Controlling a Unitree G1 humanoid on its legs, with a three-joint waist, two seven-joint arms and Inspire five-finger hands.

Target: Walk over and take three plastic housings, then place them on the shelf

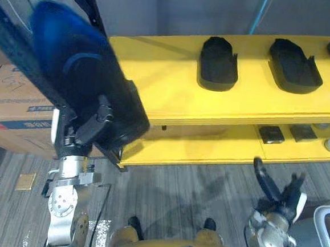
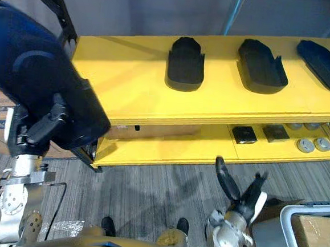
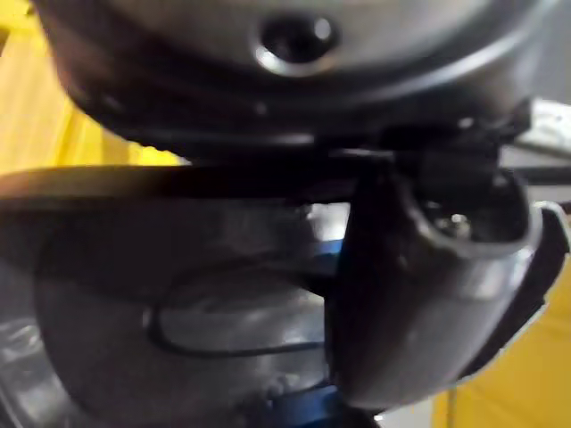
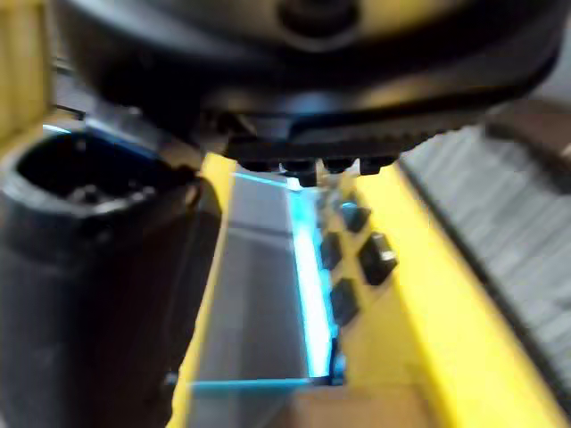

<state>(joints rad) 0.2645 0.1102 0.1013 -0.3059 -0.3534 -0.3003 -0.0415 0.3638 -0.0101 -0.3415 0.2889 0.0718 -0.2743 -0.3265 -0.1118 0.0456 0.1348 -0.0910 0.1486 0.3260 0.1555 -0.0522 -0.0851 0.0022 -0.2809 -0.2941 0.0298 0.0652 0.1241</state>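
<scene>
My left hand [image 1: 91, 130] is shut on a large black plastic housing [image 1: 78, 65], held up in front of the left end of the yellow shelf [image 1: 157, 83]. In the left wrist view its thumb [image 3: 428, 285] presses against the housing's dark shell [image 3: 178, 294]. Three more black housings lie side by side on the top board [image 2: 186, 63] [image 2: 262, 66] [image 2: 327, 65]. My right hand [image 2: 242, 198] hangs low in front of the shelf, open, with its fingers straight and nothing in it.
The lower shelf board [image 1: 209, 147] holds small dark square parts [image 1: 271, 133] and round metal pieces [image 2: 305, 145]. A cardboard box [image 1: 12, 106] stands at the left behind the held housing. A grey-rimmed crate [image 2: 285, 224] sits on the floor at the lower right.
</scene>
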